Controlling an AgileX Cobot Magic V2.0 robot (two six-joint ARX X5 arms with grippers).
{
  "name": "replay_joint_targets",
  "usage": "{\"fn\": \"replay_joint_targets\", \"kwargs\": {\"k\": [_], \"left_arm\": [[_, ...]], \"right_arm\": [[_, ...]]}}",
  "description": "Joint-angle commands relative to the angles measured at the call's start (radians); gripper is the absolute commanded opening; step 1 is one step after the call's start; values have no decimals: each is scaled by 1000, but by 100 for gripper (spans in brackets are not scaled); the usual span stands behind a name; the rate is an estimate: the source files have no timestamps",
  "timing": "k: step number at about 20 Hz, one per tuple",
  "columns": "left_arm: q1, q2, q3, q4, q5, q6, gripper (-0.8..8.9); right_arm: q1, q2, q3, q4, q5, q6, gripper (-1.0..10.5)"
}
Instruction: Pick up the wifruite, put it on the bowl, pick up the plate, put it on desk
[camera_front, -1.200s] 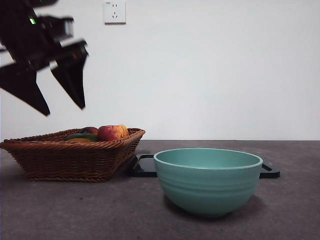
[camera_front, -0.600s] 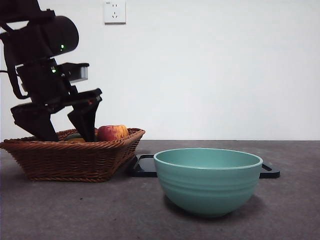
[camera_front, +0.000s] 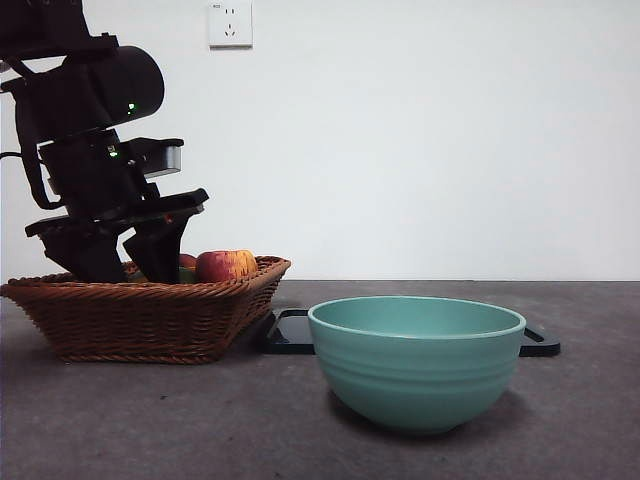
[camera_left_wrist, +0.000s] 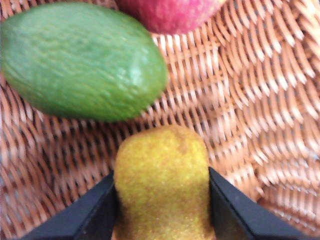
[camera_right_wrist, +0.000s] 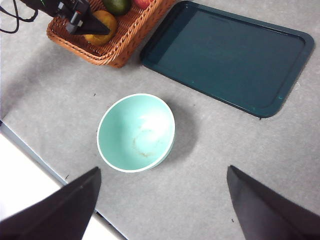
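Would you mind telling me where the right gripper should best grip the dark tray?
Probably the raised rim of the tray, on the long edge facing the bowl, coming from above: it lies flat on the desk, and the basket crowds one end.

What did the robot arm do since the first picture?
The left gripper came down from high above the wicker basket into it, and its fingers now sit on both sides of the yellow-brown fruit. The fruit hasn't been lifted yet. The bowl, the dark tray and the other fruits stayed put.
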Motion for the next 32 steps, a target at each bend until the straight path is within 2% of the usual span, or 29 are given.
{"fn": "replay_joint_targets", "kwargs": {"k": [1,6,8,12,16,21,23,30,32], "left_arm": [[-19,-59,19,3,8,-13,151],[-102,-283,19,-14,32,-13,151],[-167,-361,19,-21,71,-20,151],[-330,-406,19,-27,76,-23,151],[-462,-325,19,-9,75,-27,152],[-565,-148,19,87,39,-27,152],[-587,-77,19,119,-2,-27,152],[-619,69,19,163,-8,-27,156],[-622,77,19,161,-8,-27,208]], "right_arm": [[3,8,20,10,-3,11,403],[3,8,20,10,-3,11,404],[3,8,20,11,-3,12,404],[3,8,20,10,-3,18,404],[3,8,20,10,-3,36,404],[3,8,20,9,-3,37,404],[3,8,20,9,-3,37,404],[3,8,20,9,-3,37,404],[3,8,20,9,-3,37,404]]}}
